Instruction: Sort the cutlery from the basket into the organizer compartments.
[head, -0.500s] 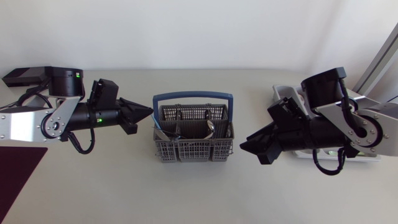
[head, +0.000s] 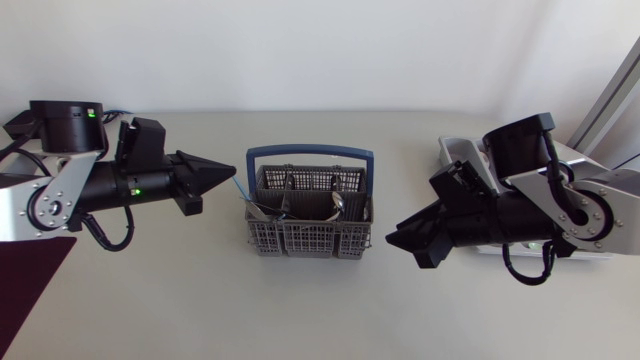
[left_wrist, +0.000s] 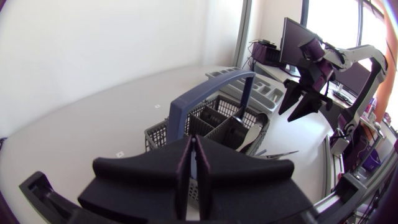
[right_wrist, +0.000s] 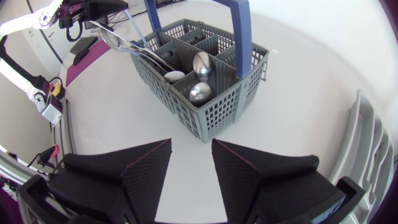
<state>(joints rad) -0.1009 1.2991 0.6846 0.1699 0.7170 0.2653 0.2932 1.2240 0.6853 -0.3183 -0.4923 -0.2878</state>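
Basket (head: 300, 240): grey plastic with a blue handle (head: 310, 153). It stands mid-table (head: 320, 310) between the 2 arms.

Cutlery inside: 3 spoon bowls (right_wrist: 199, 92) stand bowl-end up in the compartments nearest the right gripper. 1 long spoon (right_wrist: 118, 40) leans out over the far rim toward the left arm.

Left gripper (head: 226, 172): just beside the basket's left end, tip pointing at it. Fingers (left_wrist: 214, 171) are pressed together, with a thin light-blue stick held between them. Cannot tell whether it touches the long spoon.

Right gripper (head: 393, 238): near the basket's right end, apart from it. Fingers (right_wrist: 146, 168) are spread, only table shows between them, and the basket is ahead.

Organizer (head: 462, 150): grey, at the table's right, partly under the right arm.
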